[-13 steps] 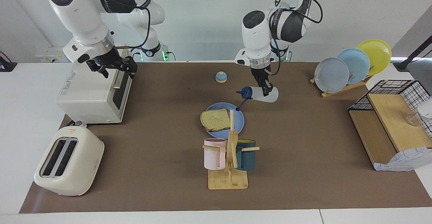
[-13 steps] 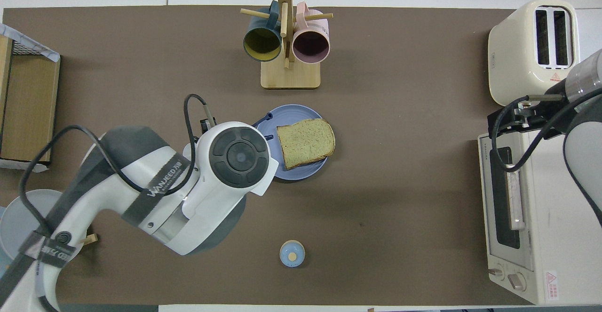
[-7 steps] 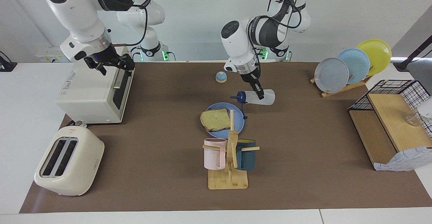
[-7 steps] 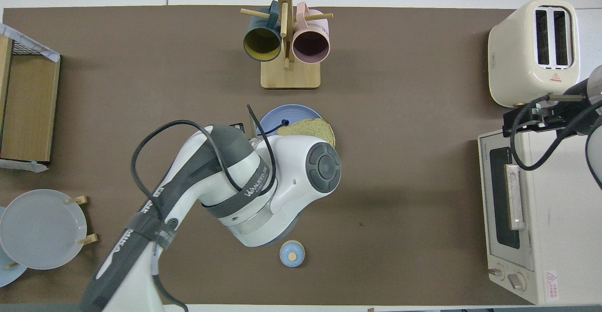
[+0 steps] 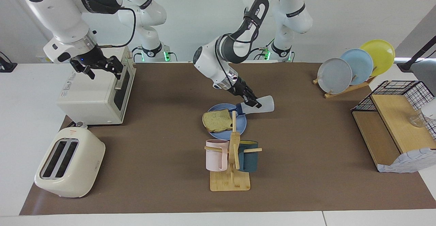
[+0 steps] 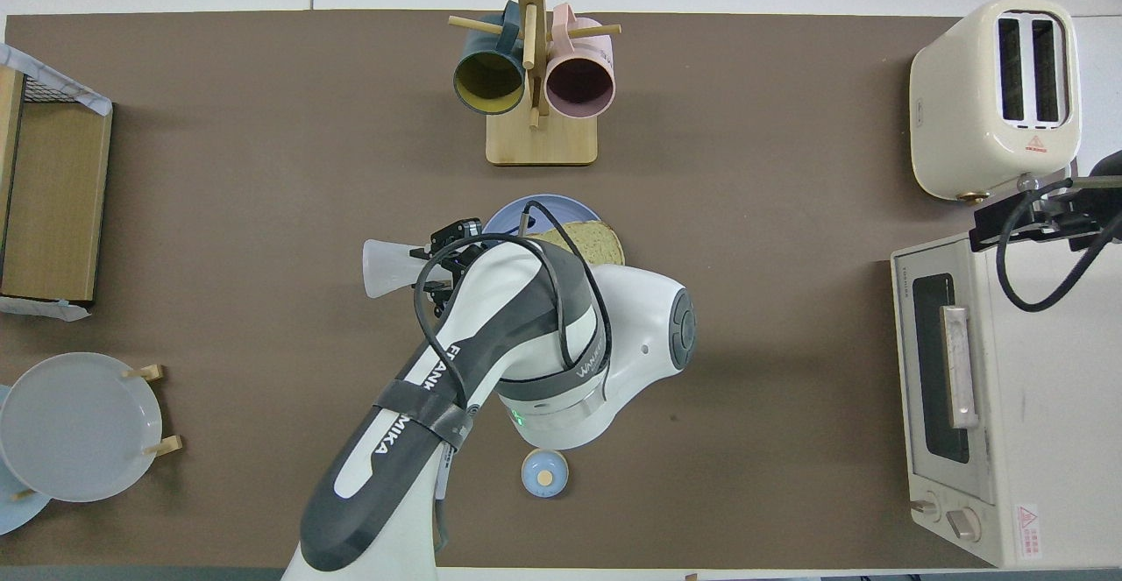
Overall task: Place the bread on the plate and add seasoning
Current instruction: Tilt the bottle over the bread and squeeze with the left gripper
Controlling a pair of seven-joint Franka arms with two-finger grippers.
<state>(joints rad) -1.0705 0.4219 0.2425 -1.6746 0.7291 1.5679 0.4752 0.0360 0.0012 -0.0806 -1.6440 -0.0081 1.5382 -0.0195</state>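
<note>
The bread [image 5: 217, 120] lies on the medium-blue plate [image 5: 241, 125], which sits mid-table, nearer to the robots than the mug rack. My left gripper [image 5: 253, 103] is shut on the seasoning bottle [image 5: 264, 106] and holds it tilted, with the navy cap [image 5: 238, 109] pointing down over the plate's edge next to the bread. In the overhead view the left arm covers most of the plate [image 6: 543, 207] and bread [image 6: 600, 244]; the bottle's base [image 6: 390, 267] sticks out beside the arm. My right gripper [image 5: 98, 66] is open and empty, above the toaster oven.
A toaster oven [image 5: 92, 93] and a cream toaster [image 5: 68, 161] stand at the right arm's end. The mug rack [image 5: 231, 157] holds a pink and a dark mug. A blue bell [image 6: 544, 472] sits near the robots. A plate rack [image 5: 351, 67] and a wire shelf [image 5: 395, 123] stand at the left arm's end.
The left arm swung and lowered the bottle, tipping its cap down over the plate's edge. The right gripper drew back over the toaster oven toward its own end of the table.
</note>
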